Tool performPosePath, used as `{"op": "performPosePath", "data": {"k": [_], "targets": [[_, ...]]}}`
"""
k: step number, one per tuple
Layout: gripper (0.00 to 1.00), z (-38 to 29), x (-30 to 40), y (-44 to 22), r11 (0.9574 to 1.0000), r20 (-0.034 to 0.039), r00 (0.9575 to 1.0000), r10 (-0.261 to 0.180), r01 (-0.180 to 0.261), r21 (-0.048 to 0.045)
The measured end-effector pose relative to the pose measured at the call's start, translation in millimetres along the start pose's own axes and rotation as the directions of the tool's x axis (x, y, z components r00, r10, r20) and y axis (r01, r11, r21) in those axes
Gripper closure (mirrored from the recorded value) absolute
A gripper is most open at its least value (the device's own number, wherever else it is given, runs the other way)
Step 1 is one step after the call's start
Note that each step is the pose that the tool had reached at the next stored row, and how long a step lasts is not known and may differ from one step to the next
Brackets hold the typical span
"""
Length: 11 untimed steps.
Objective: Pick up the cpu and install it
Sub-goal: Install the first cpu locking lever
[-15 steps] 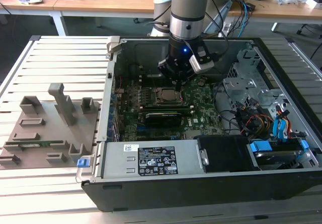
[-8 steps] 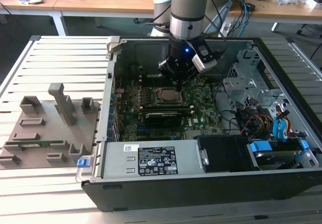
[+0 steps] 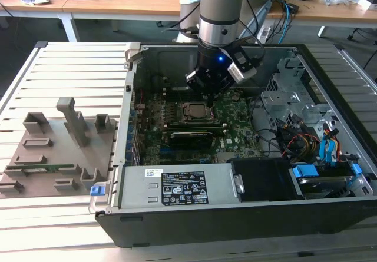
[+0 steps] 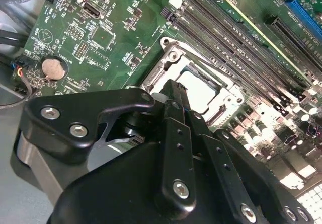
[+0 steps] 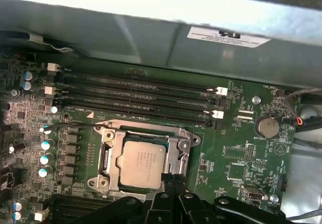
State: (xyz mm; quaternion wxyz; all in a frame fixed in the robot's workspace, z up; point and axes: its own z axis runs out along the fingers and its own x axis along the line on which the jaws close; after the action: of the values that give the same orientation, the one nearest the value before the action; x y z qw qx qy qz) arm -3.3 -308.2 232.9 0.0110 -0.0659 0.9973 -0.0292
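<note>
The cpu [image 5: 142, 164] lies in the socket [image 5: 108, 156]; the tool [image 5: 173, 186], fingers together and empty, hovers above. Any tilt risks bending socket pins.

Metal, plastic and circuit board inside an open computer case

The cpu [image 5: 141, 164] has a matt silvery-beige metal lid, seated in a socket frame [image 5: 107, 152] of bright, shiny metal. The motherboard [image 5: 236, 153] is glossy green board; at about 2 o'clock from the cpu sits a dull metallic coin battery [image 5: 266, 127]. The gripper [image 4: 173, 95] is smooth black plastic with steel screws. The fixture plate [image 3: 50, 150] is matt grey plastic.
</note>
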Motion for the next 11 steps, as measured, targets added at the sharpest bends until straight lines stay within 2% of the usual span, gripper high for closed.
{"op": "performPosePath", "data": {"k": [1, 3, 4, 6, 7, 8, 9, 11], "targets": [[0.89, 0.0, 0.0, 0.0, 1.0000, 0.0000, 1.0000, 0.000, 0.000, -0.0003], [0.89, -0.1, 0.9, 0.1, 0.9999, 0.0009, 1.0000, 0.008, -0.008, -0.0115], [0.89, -0.1, 1.1, 0.1, 0.9995, 0.0005, 0.9997, 0.026, -0.026, -0.0165], [0.89, 0.0, 1.1, 0.1, 0.9985, -0.0007, 0.9987, 0.052, -0.052, -0.0187], [0.89, 0.0, 1.1, 0.1, 0.9985, -0.0061, 0.9987, 0.051, -0.052, -0.0192], [0.89, 0.2, 1.0, 0.1, 0.9985, -0.0354, 0.9981, 0.050, -0.051, -0.0210], [0.89, 0.1, 1.0, 0.1, 0.9985, -0.0413, 0.9979, 0.050, -0.051, -0.0211], [0.89, 0.2, 1.0, 0.1, 0.9985, -0.0431, 0.9978, 0.050, -0.051, -0.0215]]}}
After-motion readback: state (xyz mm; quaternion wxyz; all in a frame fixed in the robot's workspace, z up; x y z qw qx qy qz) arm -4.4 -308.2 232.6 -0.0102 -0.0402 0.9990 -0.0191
